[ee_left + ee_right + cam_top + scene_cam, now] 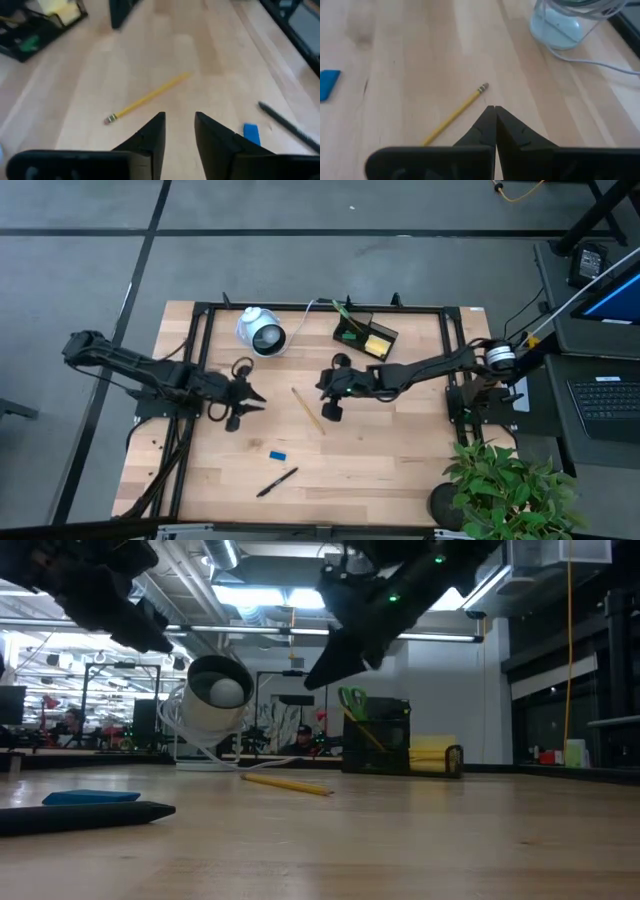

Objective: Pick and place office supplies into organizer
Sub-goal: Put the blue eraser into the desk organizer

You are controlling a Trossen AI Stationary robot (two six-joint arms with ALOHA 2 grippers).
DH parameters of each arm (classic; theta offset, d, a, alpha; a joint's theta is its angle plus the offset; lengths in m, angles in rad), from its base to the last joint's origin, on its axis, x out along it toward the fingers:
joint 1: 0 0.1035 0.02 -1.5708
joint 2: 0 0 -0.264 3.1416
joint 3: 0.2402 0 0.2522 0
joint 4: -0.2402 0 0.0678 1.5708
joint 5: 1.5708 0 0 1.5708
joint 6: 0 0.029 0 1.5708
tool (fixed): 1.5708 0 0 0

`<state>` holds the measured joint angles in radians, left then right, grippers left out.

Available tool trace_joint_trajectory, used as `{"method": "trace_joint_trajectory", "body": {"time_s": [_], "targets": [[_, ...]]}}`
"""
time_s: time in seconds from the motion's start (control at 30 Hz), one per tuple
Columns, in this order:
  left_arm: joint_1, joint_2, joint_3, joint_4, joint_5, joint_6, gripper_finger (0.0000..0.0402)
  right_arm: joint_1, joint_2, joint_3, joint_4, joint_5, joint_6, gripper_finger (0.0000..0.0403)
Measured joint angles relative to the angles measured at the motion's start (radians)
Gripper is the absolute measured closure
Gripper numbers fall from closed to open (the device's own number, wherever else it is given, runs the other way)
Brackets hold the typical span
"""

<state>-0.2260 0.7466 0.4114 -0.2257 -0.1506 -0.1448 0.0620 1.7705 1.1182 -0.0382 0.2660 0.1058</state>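
The organizer (364,335) sits at the far side of the table and already holds the green scissors (352,700) and the yellow sticky pad (377,344). 3 things are left on the wood: 1 pencil (307,410) in the middle, and the blue eraser (278,453) and 1 black pen (277,482) nearer the front. The left gripper (179,125) hangs above the table, pointing at the pencil, its fingers a little apart and empty. The right gripper (494,111) hangs just past the pencil's eraser end, fingers pressed together, holding nothing.
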Motion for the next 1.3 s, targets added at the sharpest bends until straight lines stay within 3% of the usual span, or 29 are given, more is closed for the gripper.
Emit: {"method": "trace_joint_trajectory", "body": {"time_s": [0.4, 0.57, 0.97, 1.3], "targets": [[-0.124, 0.345, 0.15, -0.037, 0.007, -0.028, 0.0265, 0.0, -0.226, -0.359, 0.519, -0.057, 0.019, 0.04], [-0.144, 0.495, 0.218, -0.14, 0.021, -0.034, 0.0251, 0.0, -0.252, -0.429, 0.573, -0.059, 0.02, 0.04], [-0.252, 0.772, 0.358, -0.136, 0.076, -0.103, 0.0219, 0.002, -0.252, -0.437, 0.605, -0.059, -0.01, 0.04], [-0.295, 0.887, 0.368, 0.001, 0.089, -0.185, 0.0214, 0.066, -0.252, -0.437, 0.618, -0.059, -0.005, 0.04]]}}
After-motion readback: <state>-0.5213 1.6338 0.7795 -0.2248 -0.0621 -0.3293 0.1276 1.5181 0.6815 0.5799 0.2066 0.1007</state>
